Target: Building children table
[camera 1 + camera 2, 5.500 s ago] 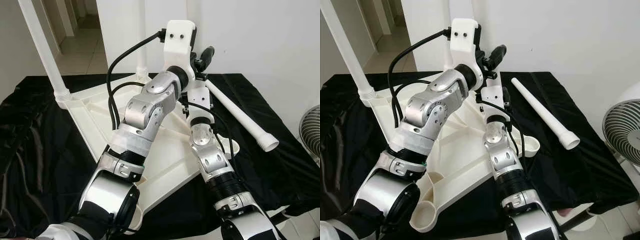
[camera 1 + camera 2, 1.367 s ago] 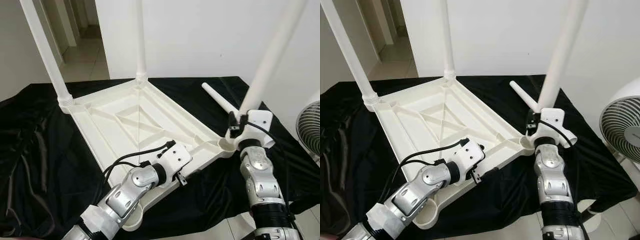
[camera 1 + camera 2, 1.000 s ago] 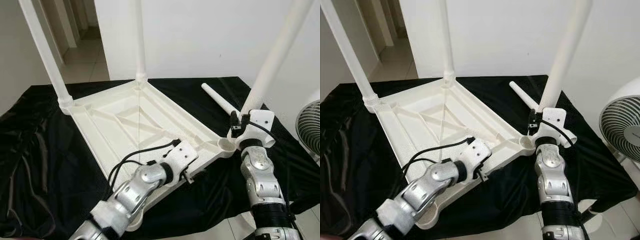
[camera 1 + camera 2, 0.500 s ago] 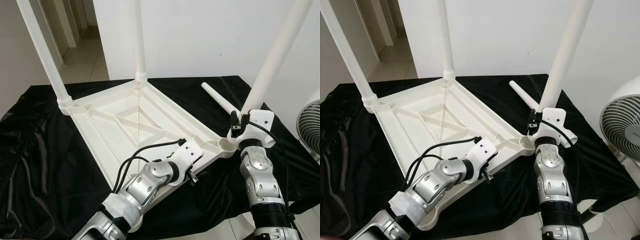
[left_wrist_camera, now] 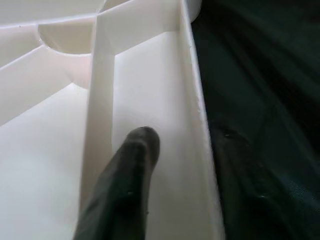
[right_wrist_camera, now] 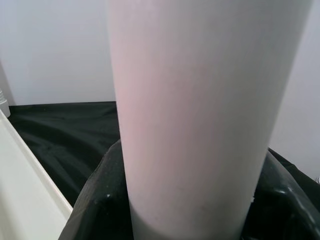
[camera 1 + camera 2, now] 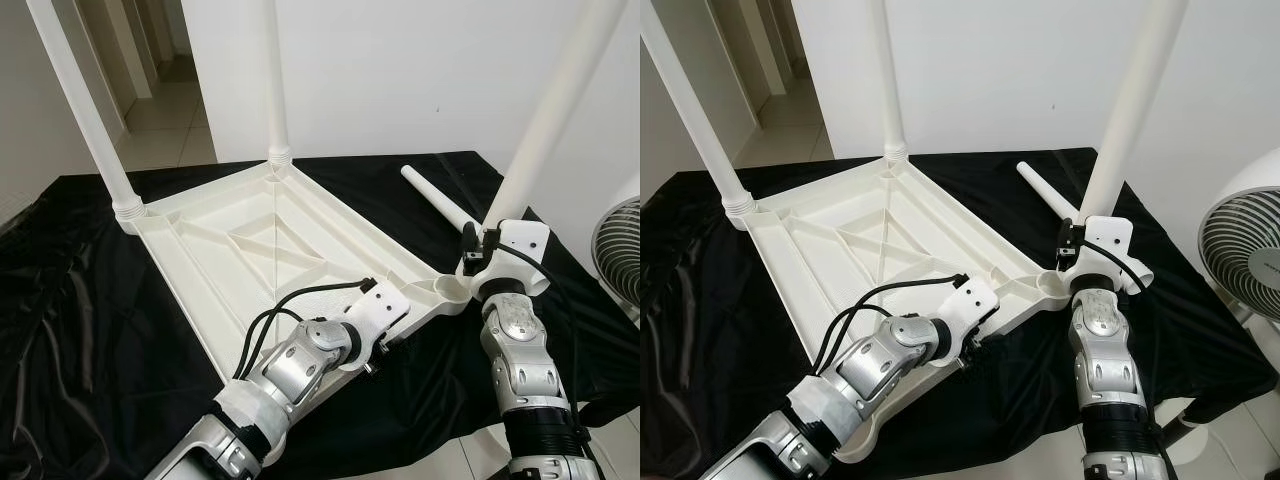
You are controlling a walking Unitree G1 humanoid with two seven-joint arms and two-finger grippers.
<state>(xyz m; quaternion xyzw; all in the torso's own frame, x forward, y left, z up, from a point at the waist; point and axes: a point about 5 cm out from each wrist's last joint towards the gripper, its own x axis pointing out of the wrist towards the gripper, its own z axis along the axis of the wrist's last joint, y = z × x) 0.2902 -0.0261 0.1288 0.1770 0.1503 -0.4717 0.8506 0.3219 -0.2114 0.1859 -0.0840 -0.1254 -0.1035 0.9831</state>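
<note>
Beside the tabletop (image 7: 250, 240): loose leg (image 7: 438, 200)

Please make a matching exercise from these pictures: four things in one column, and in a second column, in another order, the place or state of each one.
Things:
1. loose leg
2. right end effector
3. left end effector
4. table top

Places or states:
A. upside down on the black cloth
B. lying on the cloth, unattached
C. at the table top's near edge
D. shut on the held leg

Pairs: 1-B, 2-D, 3-C, 4-A
</note>
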